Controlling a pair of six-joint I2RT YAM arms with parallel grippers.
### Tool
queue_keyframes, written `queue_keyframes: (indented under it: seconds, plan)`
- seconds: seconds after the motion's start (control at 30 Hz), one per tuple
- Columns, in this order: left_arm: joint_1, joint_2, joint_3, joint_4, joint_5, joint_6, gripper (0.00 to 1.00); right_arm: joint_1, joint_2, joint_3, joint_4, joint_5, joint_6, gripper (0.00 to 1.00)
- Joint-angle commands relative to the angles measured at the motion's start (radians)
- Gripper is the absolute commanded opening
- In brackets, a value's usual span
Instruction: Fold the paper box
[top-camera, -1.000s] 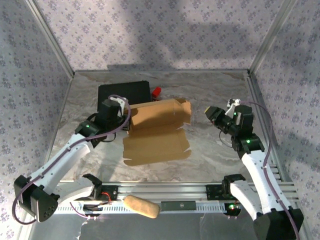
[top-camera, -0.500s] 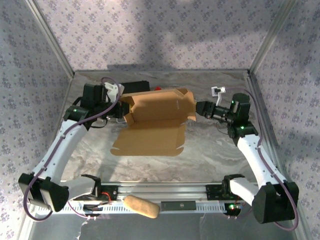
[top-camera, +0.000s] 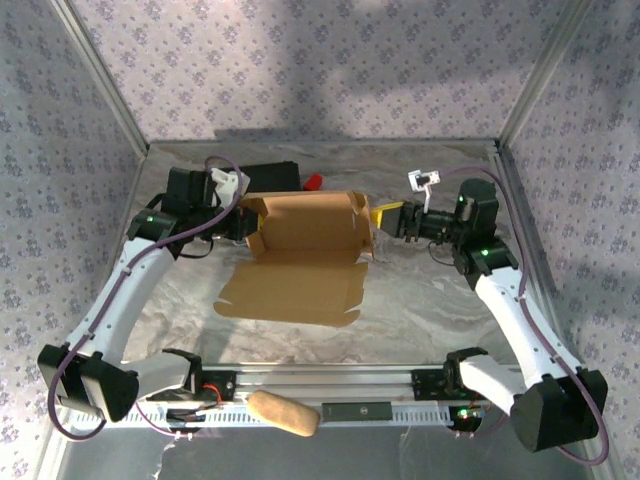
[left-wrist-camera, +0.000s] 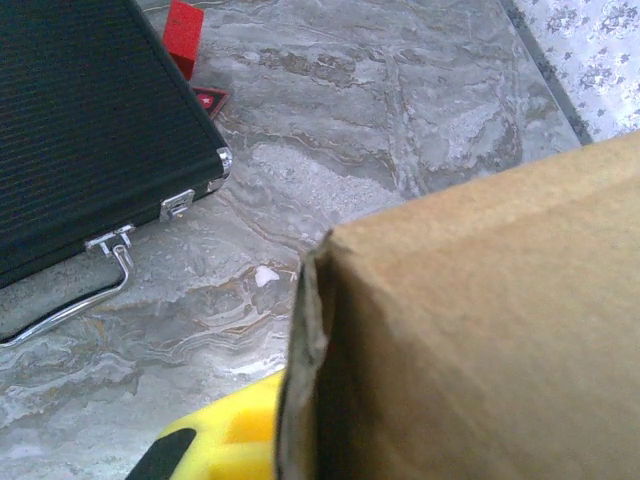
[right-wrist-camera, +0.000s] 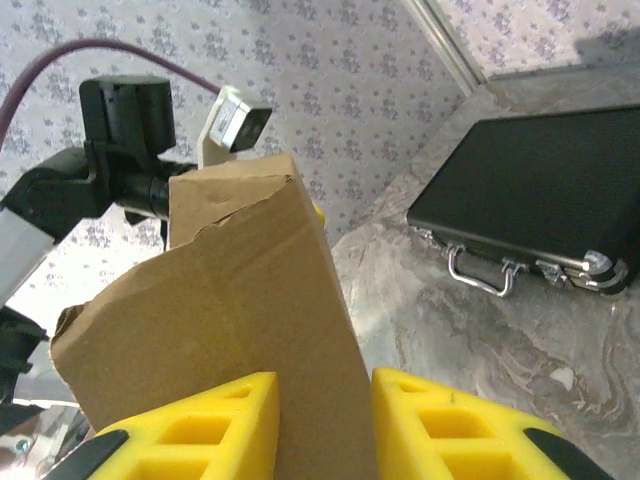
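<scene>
My right claw (right-wrist-camera: 325, 388) is part open at the end flap of the paper box (top-camera: 305, 225), and my left claw (top-camera: 241, 220) is clamped shut on the opposite end. The box sits mid-tabletop (top-camera: 430, 295), back wall raised. Imo pivot both ends evenly along the crease, no yanking.

paper box (top-camera: 305, 240) stands raised mid-table and blocks the centre. black case (top-camera: 272, 175) and red block (top-camera: 313, 182) just behind it crowd back-left. bare table (top-camera: 440, 310) front-right is free to pass.
</scene>
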Motion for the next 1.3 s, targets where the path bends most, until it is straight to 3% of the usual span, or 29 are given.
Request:
queue_keyframes:
  seconds: [0.0, 0.5, 1.27]
  plan:
    - [0.003, -0.001, 0.035, -0.004, 0.006, 0.004, 0.0, 0.014, -0.016, 0.029, -0.051, -0.022, -0.056, 0.32]
    - [0.002, -0.005, 0.025, 0.01, 0.011, -0.011, 0.0, 0.114, -0.017, 0.079, -0.175, 0.062, -0.169, 0.33]
    - [0.003, 0.001, 0.013, 0.06, -0.028, -0.036, 0.0, 0.128, -0.085, 0.053, -0.225, 0.036, -0.184, 0.38]
